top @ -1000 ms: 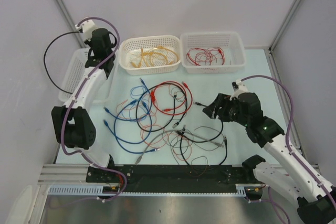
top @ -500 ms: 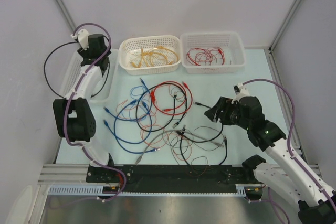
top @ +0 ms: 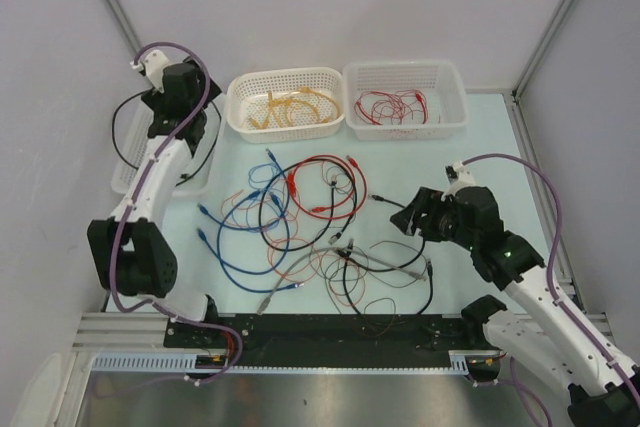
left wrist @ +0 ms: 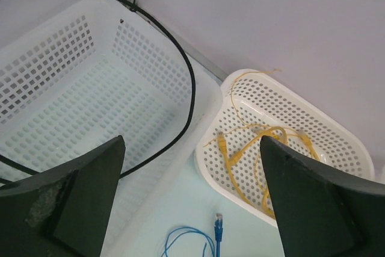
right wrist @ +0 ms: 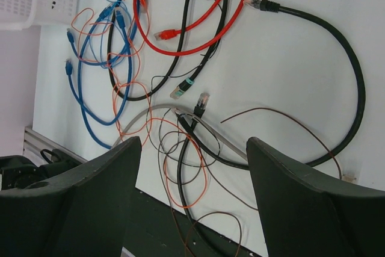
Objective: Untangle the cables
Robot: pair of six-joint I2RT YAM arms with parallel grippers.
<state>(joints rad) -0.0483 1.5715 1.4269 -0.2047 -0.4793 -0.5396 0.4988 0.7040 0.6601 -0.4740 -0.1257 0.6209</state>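
The cables [top: 300,217] lie tangled mid-table: red, blue, black, grey and thin orange loops. One black cable [top: 114,142] is draped across the white left basket [top: 203,172]; in the left wrist view this black cable [left wrist: 180,64] curves over the basket's rim. My left gripper [top: 180,125] hangs over that basket, open [left wrist: 191,139], holding nothing. My right gripper [top: 403,215] hovers at the tangle's right side, open [right wrist: 192,142], above thin orange [right wrist: 198,173] and dark wires, apart from them. A thick black cable [right wrist: 355,88] arcs beneath it.
Two white baskets stand at the back: one [top: 285,102] holds yellow cables, the other [top: 405,97] red ones. A blue plug end [left wrist: 218,227] lies on the table in front of the yellow basket. A black rail [top: 330,332] runs along the near edge.
My left gripper opened and let go of the black cable, whose loop dropped onto the left basket. The left arm swung slightly left. The right gripper shifted a little towards the near edge.
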